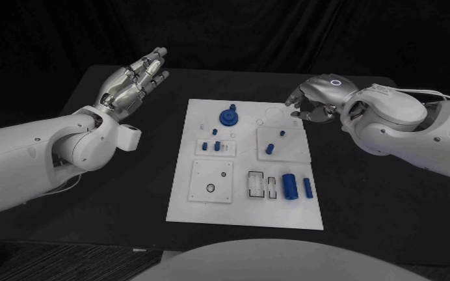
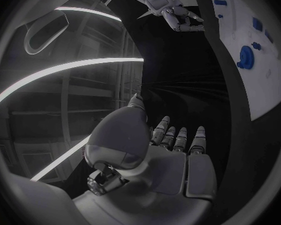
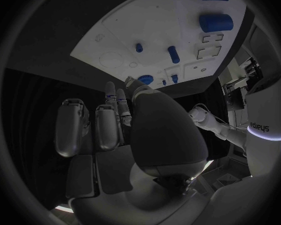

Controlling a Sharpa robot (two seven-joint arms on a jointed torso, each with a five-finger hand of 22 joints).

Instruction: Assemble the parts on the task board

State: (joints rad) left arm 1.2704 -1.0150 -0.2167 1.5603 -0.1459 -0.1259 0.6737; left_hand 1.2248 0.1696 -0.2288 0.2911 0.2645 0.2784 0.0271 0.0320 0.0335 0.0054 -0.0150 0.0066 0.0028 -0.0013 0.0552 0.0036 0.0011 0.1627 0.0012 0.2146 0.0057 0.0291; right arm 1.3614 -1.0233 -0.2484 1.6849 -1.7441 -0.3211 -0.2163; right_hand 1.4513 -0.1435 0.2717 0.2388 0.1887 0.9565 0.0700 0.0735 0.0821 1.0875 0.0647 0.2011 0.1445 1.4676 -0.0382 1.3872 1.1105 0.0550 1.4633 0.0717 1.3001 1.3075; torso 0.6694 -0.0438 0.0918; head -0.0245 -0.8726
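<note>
Left silver many-fingered hand raised over the black table's far left part, off the board, fingers straight and spread, holding nothing. White rectangular task board lies mid-table. On it: round blue knobbed part near the far edge; small blue pegs left of centre; two blue cylinders toward the near right corner. Right silver hand hovers at the board's far right corner, fingers curled inward, nothing visibly held.
</note>
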